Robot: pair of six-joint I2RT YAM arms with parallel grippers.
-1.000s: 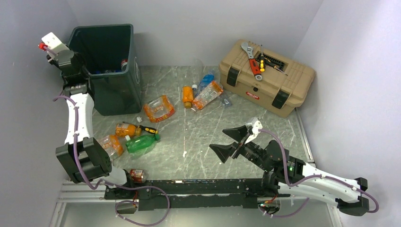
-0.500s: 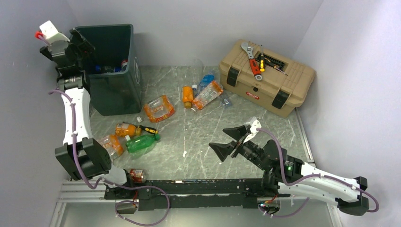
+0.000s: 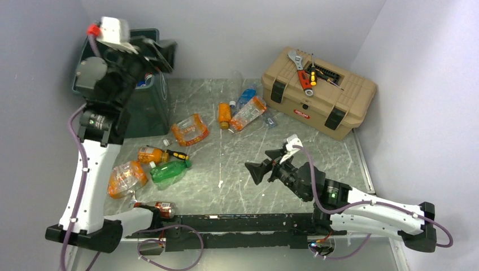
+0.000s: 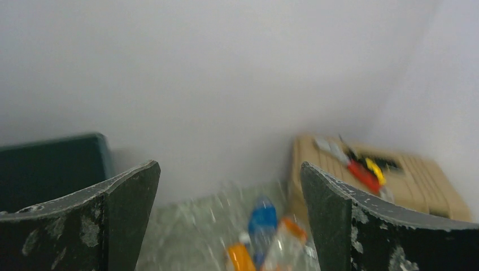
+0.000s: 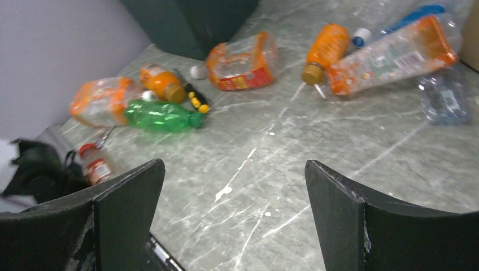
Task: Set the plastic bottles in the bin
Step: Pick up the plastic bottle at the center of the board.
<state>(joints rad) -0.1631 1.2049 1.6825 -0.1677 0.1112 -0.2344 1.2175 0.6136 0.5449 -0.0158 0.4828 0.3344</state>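
My left hand point(image 4: 229, 169) hangs spread and empty above the tall dark green-grey bin point(image 3: 148, 113). My right hand point(image 5: 234, 166) is spread too, low over the tabletop point(image 5: 339, 169). The plastic bottles point(image 5: 161, 114) lie scattered there: crumpled clear ones with orange labels, one green, small orange ones.

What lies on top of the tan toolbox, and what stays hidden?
A silver wrench with a red handle and a yellow-handled screwdriver lie on the toolbox lid. The lid is shut, so its inside is hidden.
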